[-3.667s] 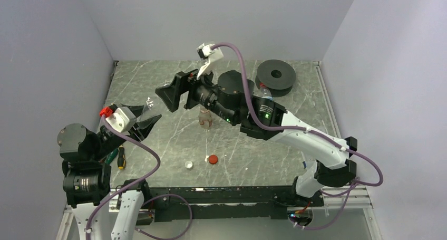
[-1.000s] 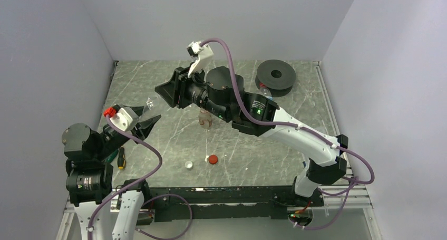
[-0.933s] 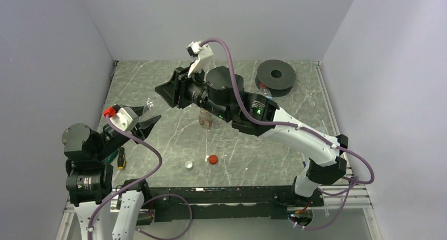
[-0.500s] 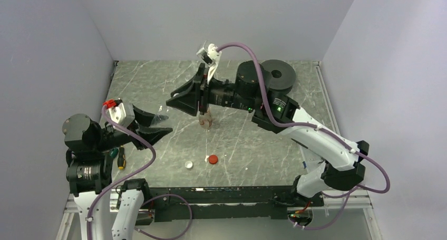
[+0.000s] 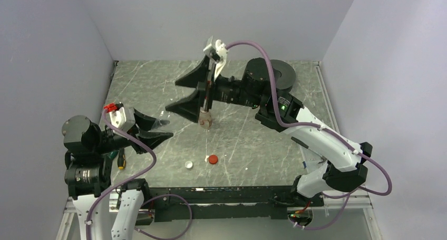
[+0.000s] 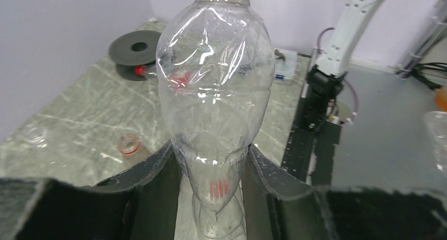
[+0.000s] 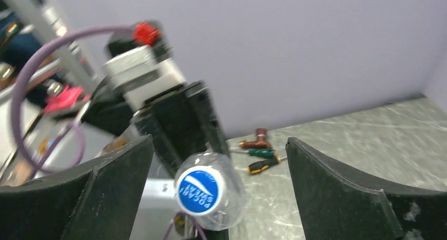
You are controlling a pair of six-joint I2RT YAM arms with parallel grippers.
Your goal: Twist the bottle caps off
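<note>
1. Two loose caps lie near the front edge of the counter (image 5: 253,145): a red cap (image 5: 212,159) and, just to its left, a white cap (image 5: 188,165).
2. At the left side, the left gripper (image 6: 211,153) is closed partway on a clear bottle (image 6: 216,92). Both jaws press the narrow lower body, and the bottle is held off the counter with its neck pointing away from the wrist.
3. The right gripper (image 7: 219,145) is spread wide and has hold of nothing.
4. In the right wrist view, a blue-printed cap (image 7: 199,190) sits on the end of the held bottle. It is low between the right fingers and touches neither.
5. A second bottle (image 5: 204,121) with a reddish label stands upright mid-counter, just below the right gripper in the overhead view. Whether it is capped cannot be told.
6. A black spool (image 6: 138,46) lies at the far right of the counter, partly hidden by the right arm from above.
7. A screwdriver (image 5: 121,158) lies beside the left arm.
</note>
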